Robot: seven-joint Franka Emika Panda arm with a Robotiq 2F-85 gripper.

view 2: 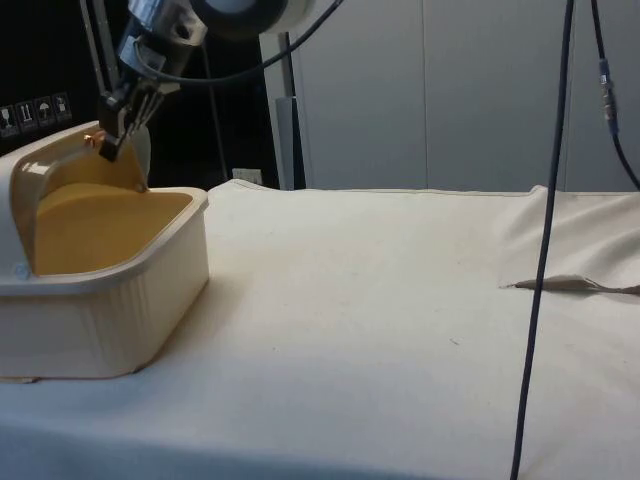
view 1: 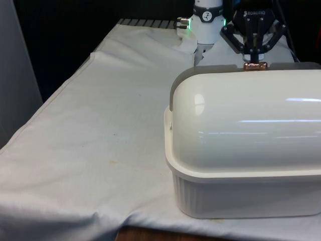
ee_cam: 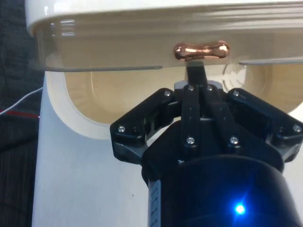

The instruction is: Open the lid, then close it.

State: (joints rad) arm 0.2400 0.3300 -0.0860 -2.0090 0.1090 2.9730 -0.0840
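A cream bread box (view 1: 241,196) stands on the table at the front view's right, its back to that camera. Its domed roll-top lid (view 1: 251,125) is rolled up and back. In the side view the box (view 2: 110,300) stands open, its tan inside (view 2: 95,225) showing under the raised lid edge (view 2: 50,165). A copper handle (ee_cam: 201,50) sits on that edge. My black gripper (ee_cam: 195,71) is shut beside the handle, fingers pressed together just below the knob. It comes down over the box's far side (view 1: 254,59) and reaches the lid edge at the top of the box (view 2: 110,145).
White cloth (view 1: 100,140) covers the table, with open room at the front view's left of the box. In the side view a black cable (view 2: 545,250) hangs down near the camera, and the cloth is bunched in a fold (view 2: 570,285) at the far end.
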